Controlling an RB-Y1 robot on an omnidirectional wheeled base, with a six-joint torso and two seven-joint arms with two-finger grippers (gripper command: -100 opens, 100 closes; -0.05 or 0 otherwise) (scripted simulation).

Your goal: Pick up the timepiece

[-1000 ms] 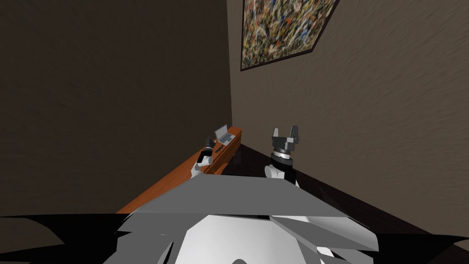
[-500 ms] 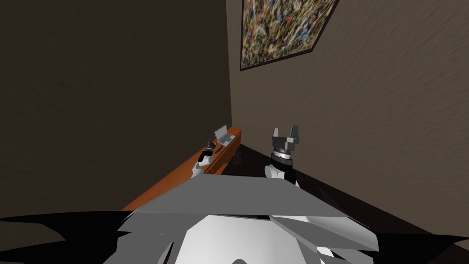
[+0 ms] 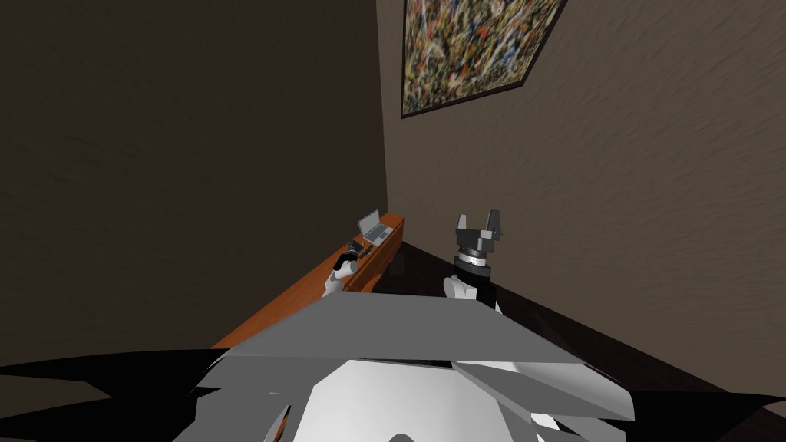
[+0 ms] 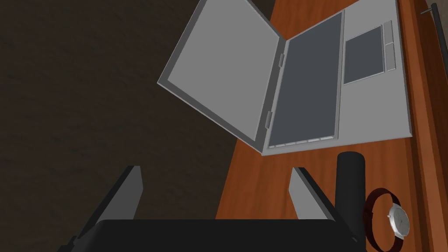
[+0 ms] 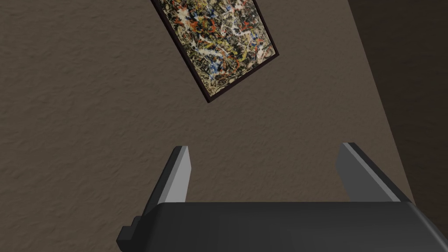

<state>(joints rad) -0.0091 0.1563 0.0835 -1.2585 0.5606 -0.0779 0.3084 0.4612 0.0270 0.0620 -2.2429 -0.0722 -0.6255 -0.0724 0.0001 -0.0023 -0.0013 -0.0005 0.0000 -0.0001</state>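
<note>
The timepiece is a wristwatch (image 4: 392,220) with a white face and a dark red strap, lying on the orange-brown wooden desk (image 4: 315,175). It rests beside my left gripper (image 4: 216,192), outside the fingers and just past a black cylinder (image 4: 350,183). That gripper is open, hanging over the desk's wall-side edge with nothing between its fingers. In the head view the left gripper (image 3: 351,249) is low over the desk (image 3: 307,291). My right gripper (image 3: 479,223) is raised beside the desk, open and empty, as its wrist view (image 5: 262,175) confirms.
An open grey laptop (image 4: 302,83) stands on the desk just beyond the left gripper, also seen from above (image 3: 374,227). Dark walls close in behind and beside the desk. Dark floor (image 3: 414,268) lies to the desk's right.
My left arm has shifted a little right over the desk and dropped a little. The right arm has stayed still.
</note>
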